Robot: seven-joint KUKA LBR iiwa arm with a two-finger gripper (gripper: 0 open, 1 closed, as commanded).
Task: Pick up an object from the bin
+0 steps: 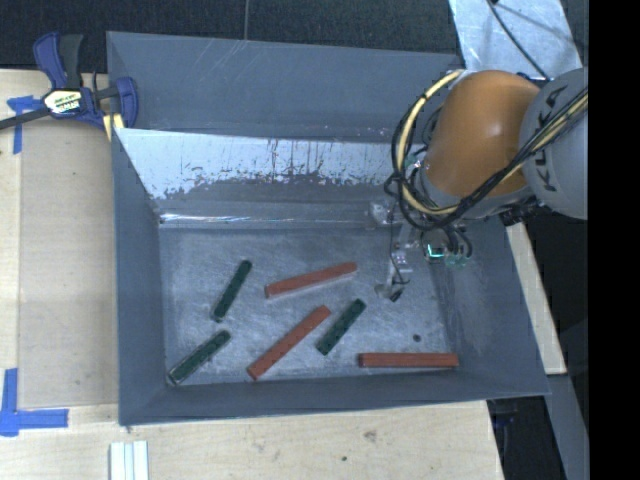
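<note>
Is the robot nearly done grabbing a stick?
Not yet. Done: nothing is picked; all six sticks lie on the floor of the bin. In hand: the gripper hangs low, just right of the upper red-brown stick and near a dark green stick. Left: grasping one and lifting it out.

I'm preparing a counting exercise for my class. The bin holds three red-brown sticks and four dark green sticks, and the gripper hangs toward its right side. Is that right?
Not quite: the camera view shows three dark green sticks, not four. The three red-brown sticks and the gripper toward the bin's right side are as stated.
</note>
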